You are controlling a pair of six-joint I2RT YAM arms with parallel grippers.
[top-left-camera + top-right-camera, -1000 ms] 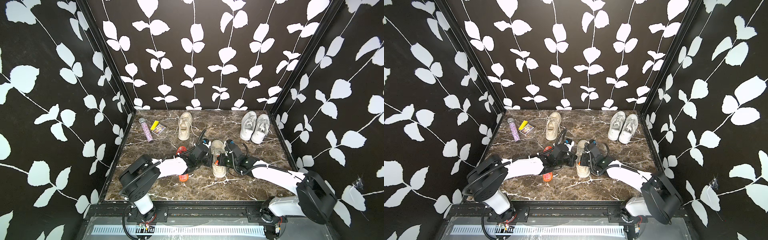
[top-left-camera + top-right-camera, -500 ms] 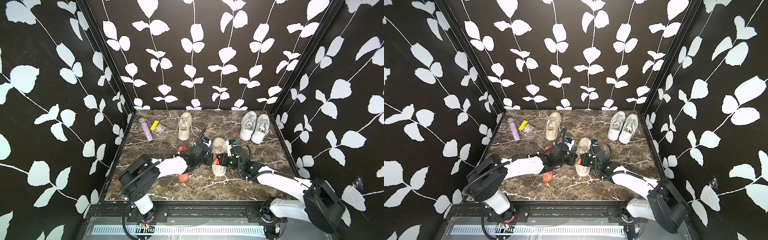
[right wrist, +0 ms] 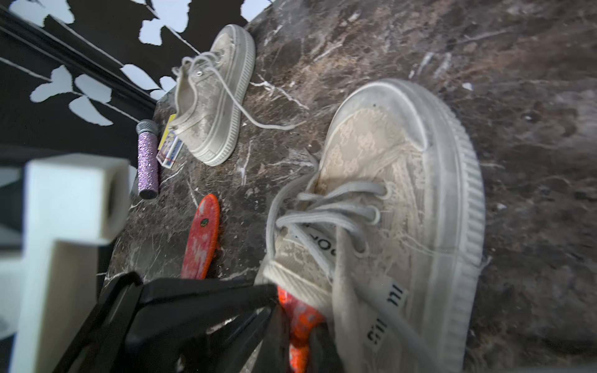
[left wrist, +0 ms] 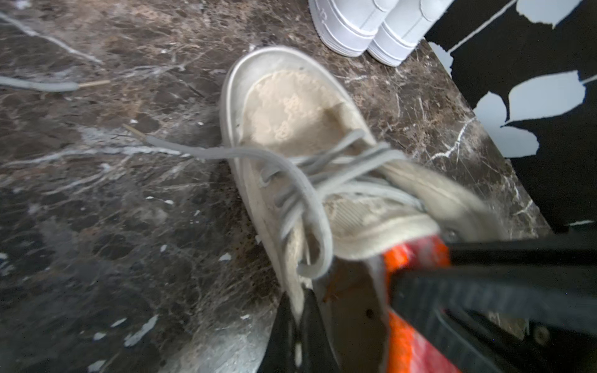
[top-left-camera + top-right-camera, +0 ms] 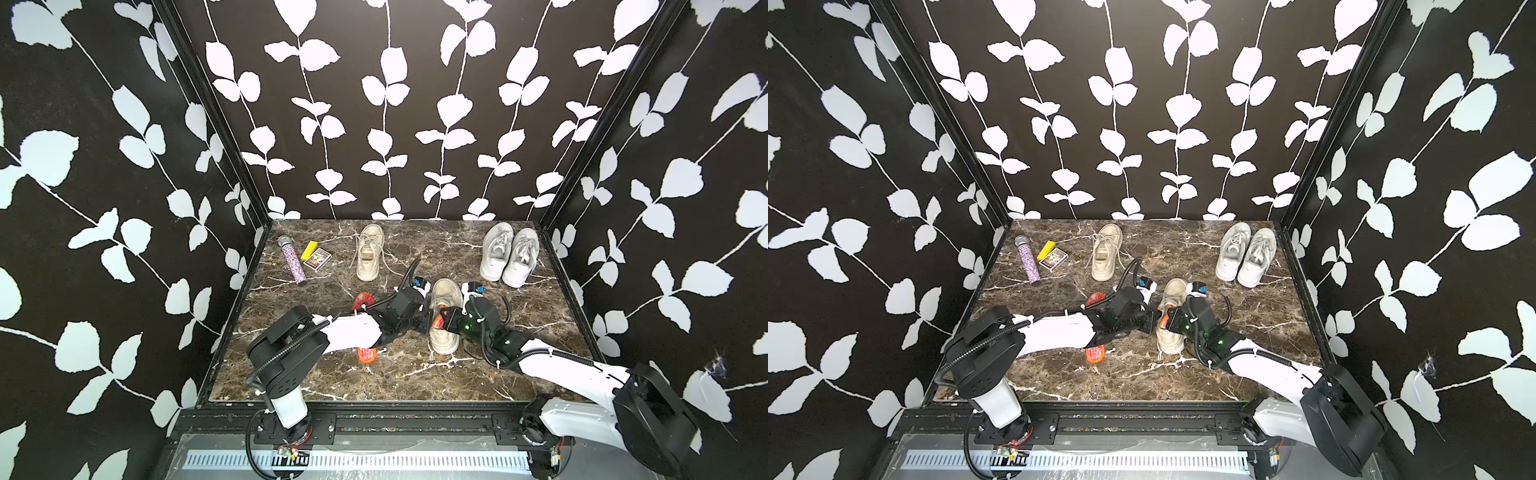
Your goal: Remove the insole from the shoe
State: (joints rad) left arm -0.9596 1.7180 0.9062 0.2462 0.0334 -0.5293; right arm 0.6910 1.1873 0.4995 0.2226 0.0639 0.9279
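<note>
The right arm has swung round a bit in the last second. Its right gripper now sits right at the opening of the shoe. It is closed tight on the orange insole. Both grippers have stayed closed the whole time.

The left gripper is closed too. It pinches the side wall of the shoe and holds it down on the desk.

In the left wrist view, one end of the insole pokes up out of the shoe, under the tongue. The rest is hidden inside, so I think most of it is still in there.

This looks like the pull has only just begun. The grip is made, but the insole is not out yet. Next it needs a slow pull up and back, while the shoe is held still.

Another orange insole lies flat on the desk beside the shoe.
</note>
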